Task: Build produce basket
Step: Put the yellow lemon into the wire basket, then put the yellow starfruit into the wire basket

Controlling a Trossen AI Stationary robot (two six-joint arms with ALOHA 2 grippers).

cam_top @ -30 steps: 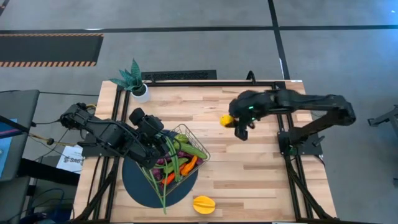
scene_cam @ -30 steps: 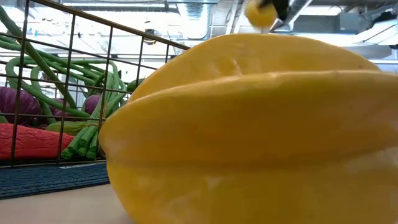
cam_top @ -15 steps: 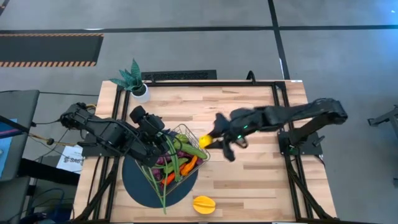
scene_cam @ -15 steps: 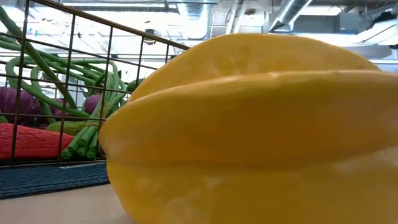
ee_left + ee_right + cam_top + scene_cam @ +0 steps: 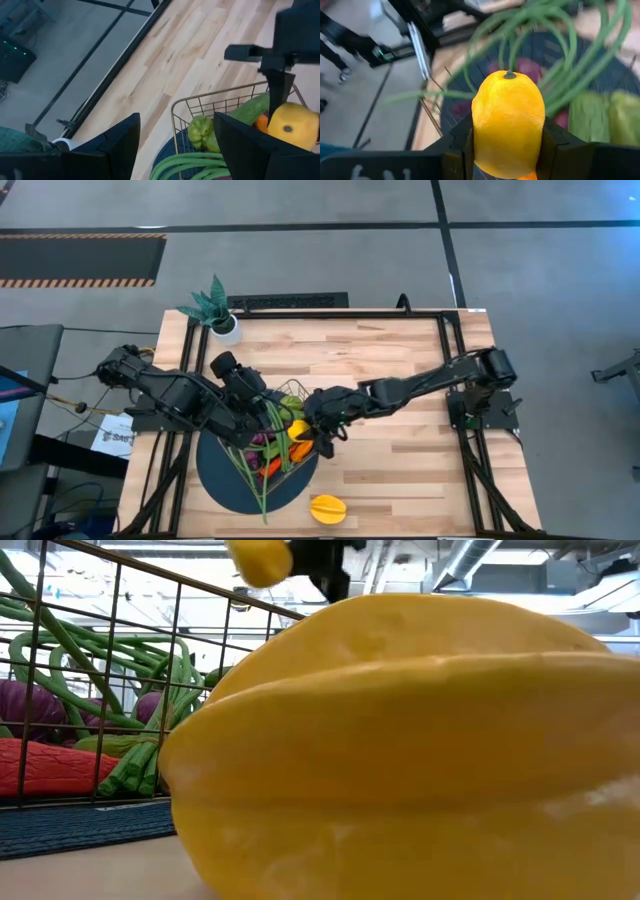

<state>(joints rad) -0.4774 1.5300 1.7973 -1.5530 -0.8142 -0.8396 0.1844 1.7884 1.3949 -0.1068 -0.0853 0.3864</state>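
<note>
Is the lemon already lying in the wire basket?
No, the right gripper holds the lemon clamped between its fingers above the basket.

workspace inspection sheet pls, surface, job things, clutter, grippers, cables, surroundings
surface: wooden table, dark round mat under the basket
job's things: basket holds long beans, peppers, purple vegetables; lemon above it; starfruit lies outside
clutter: potted plant at the far corner
grippers: right gripper shut on lemon; left gripper open at basket's rim
cables: some beside the table's left edge
surroundings: grey floor, a person beyond the table
</note>
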